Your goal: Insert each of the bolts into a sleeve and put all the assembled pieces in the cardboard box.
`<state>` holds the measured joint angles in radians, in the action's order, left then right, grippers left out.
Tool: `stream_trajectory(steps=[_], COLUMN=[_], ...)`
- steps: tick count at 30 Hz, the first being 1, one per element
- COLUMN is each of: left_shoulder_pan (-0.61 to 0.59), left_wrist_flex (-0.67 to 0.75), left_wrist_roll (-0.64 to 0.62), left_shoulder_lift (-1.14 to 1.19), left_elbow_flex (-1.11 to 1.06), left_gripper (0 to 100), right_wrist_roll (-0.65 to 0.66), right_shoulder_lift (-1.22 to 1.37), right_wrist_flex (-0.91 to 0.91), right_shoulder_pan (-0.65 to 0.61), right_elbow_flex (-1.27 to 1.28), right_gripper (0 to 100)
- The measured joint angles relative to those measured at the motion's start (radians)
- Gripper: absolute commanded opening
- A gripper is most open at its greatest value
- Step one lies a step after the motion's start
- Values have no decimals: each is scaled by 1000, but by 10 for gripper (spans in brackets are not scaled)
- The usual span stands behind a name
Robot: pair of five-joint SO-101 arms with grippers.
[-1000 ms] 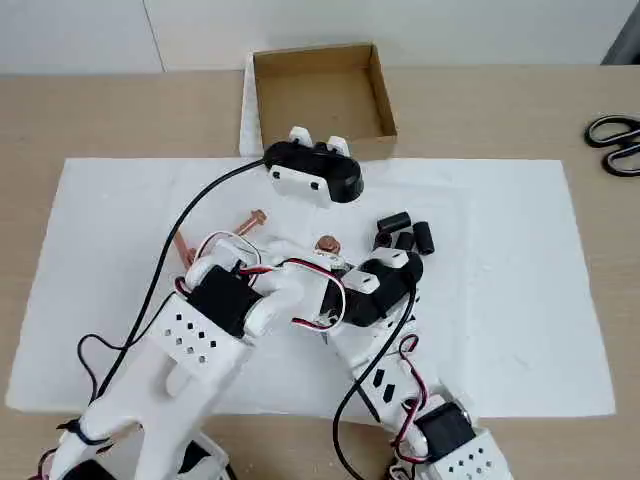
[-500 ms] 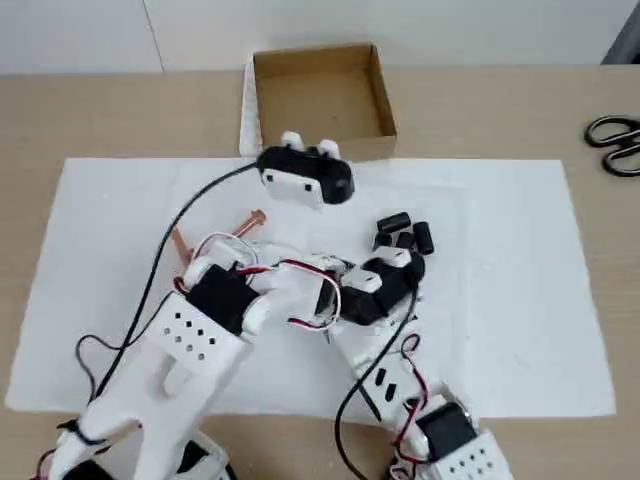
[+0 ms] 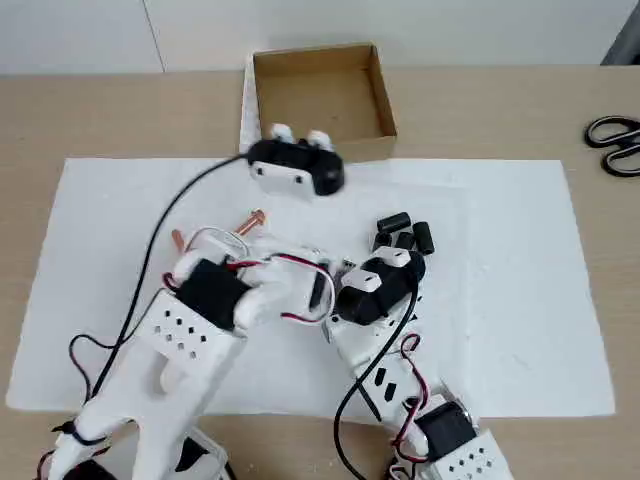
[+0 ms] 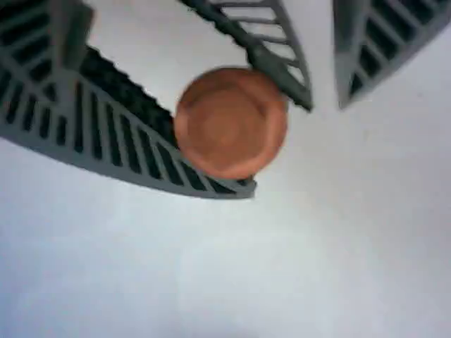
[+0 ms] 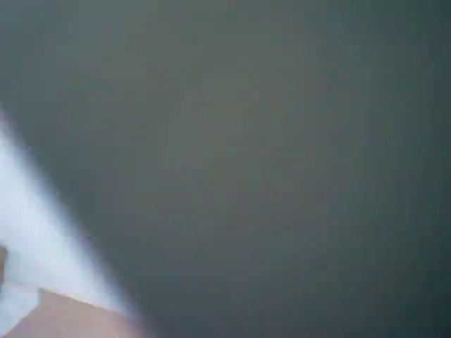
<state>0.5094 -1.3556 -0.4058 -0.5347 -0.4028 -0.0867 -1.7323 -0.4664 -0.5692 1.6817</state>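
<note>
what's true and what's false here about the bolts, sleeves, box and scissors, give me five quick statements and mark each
1. The cardboard box is empty. True.
2. The scissors lie on the white sheet. False: they lie on the bare table at the right edge, off the sheet.
3. A copper bolt sits between the fingers of the left gripper. True.
4. The black sleeves are in the box. False: they lie clustered on the sheet.
5. Every bolt already wears a sleeve. False: a loose bolt lies bare on the sheet.
</note>
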Motion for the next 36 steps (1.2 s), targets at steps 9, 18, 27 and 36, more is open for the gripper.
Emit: stream_trajectory(steps=[9, 18, 27, 36], left_shoulder_pan=[-112, -336, -543, -548], left_wrist_flex=[-9, -233, -374, -377], left_wrist_roll=[-3, 44, 43, 43], left_shoulder_lift=[0, 0, 0, 0], left_elbow_flex=[5, 87, 97, 97], left_gripper=[291, 291, 290, 288], right_wrist_roll=[0, 0, 95, 161], right_shoulder_lift=[0, 0, 176, 890], right_wrist_flex=[0, 0, -95, 292], right_shoulder_pan=[2, 180, 347, 379], right_elbow_flex=[0, 0, -293, -818], right_gripper=[4, 4, 4, 4])
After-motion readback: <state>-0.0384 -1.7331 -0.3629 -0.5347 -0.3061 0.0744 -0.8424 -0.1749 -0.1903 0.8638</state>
